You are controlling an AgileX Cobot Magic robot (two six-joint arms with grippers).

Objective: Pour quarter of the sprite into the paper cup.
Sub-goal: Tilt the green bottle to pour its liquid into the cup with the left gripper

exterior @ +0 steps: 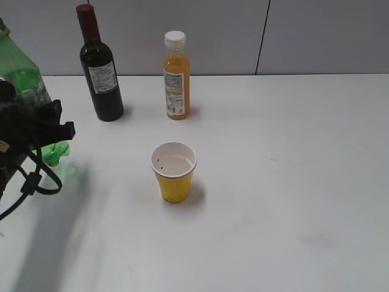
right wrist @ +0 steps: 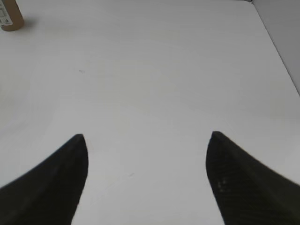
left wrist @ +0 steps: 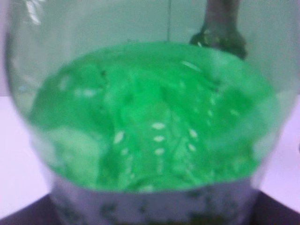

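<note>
Green bottle at the left edge, cup alone mid-tabletop.
The left fingers grip the green bottle; the right fingers are spread wide, empty, above bare tabletop. The yellow cup stands upright, well apart.

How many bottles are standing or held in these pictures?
3. The sprite is at the far left, at the left gripper. The wine bottle and the orange juice bottle stand at the back of the table.
</note>
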